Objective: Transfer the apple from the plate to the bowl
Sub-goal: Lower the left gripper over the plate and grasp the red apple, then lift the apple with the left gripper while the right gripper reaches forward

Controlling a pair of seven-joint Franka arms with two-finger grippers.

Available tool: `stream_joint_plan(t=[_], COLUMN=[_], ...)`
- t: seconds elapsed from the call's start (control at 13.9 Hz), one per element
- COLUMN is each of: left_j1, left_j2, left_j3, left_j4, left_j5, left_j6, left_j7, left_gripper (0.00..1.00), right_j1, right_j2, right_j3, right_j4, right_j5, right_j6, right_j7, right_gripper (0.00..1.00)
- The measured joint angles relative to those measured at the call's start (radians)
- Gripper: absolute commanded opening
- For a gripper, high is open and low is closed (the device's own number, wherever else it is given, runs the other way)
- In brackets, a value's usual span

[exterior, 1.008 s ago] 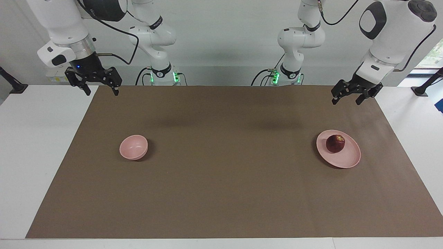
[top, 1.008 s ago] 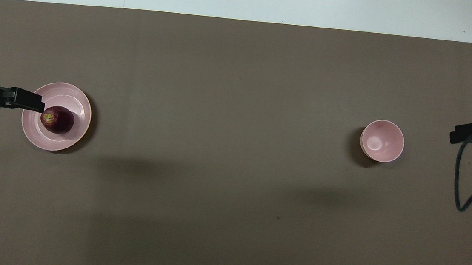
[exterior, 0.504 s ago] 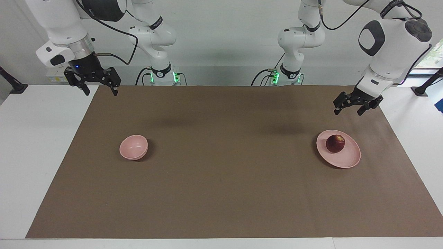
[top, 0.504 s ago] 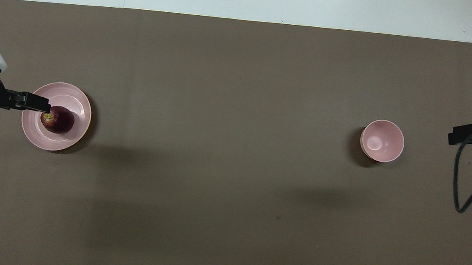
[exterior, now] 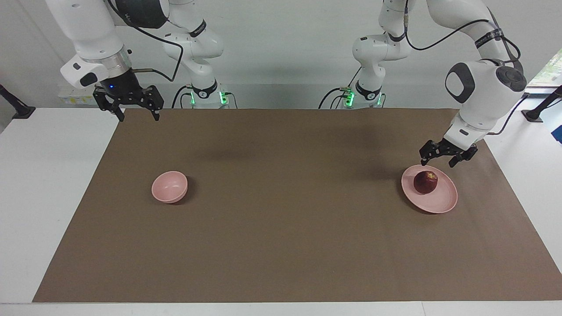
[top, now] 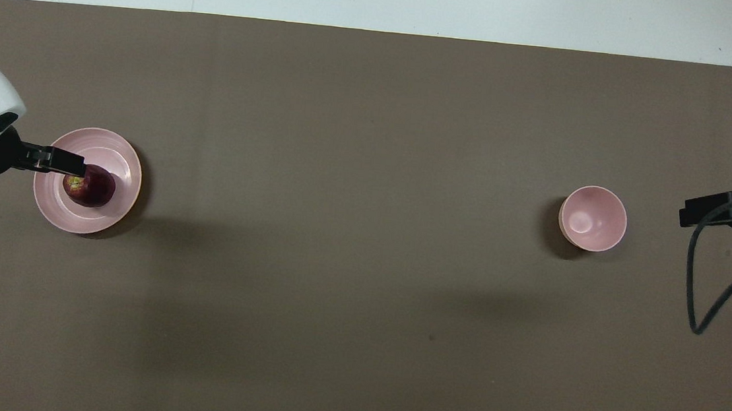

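The dark red apple (exterior: 425, 181) lies on the flat pink plate (exterior: 444, 199) toward the left arm's end of the table; both also show in the overhead view, the apple (top: 92, 187) on the plate (top: 64, 213). My left gripper (exterior: 437, 163) is open and empty, a little way above the plate and apple; it also shows in the overhead view (top: 65, 162). The small deep pink bowl (exterior: 170, 187) (top: 593, 218) stands empty toward the right arm's end. My right gripper (exterior: 138, 116) (top: 717, 208) is open and waits high over that end of the mat.
A brown mat (exterior: 281, 228) covers most of the white table (exterior: 48, 184). Cables hang from both arms; the right arm's cable (top: 705, 308) loops over the mat's edge.
My left gripper has come down from higher up to a little way above the plate and apple. The right gripper shifted slightly toward the table's middle. Apple, plate and bowl have not moved.
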Motion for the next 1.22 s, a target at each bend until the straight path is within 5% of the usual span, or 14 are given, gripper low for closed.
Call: stream_joint_plan(t=[0.79,0.86,0.94,1.01,1.22], left_j1=[0.019,0.019,0.019,0.019,0.019], left_j2=[0.095,0.101,0.107,0.112,0.112], left_j3=[-0.007,-0.006,-0.006,-0.006,-0.007], left_j4=[-0.091,-0.098,-0.101,-0.103,-0.102], left_j5=[0.0,0.0,0.0,0.0,0.0], left_j6=[0.186,0.191,0.197,0.2,0.2], left_j7=[0.022,0.022,0.022,0.022,0.022], left_gripper=[1.0,0.89,0.2,0.0,0.0], right_j1=[0.0,0.0,0.0,0.0,0.0], right_j2=[-0.011,-0.011,-0.011,-0.011,-0.011], right_j3=[0.0,0.0,0.0,0.0,0.001], right_j4=[-0.014,-0.015,-0.016,-0.017,-0.019], right_j5=[0.006,0.006,0.006,0.007,0.007], right_j6=[0.0,0.0,0.0,0.0,0.0], right_j7=[0.0,0.0,0.0,0.0,0.0], right_gripper=[1.0,1.0,1.0,1.0,1.0])
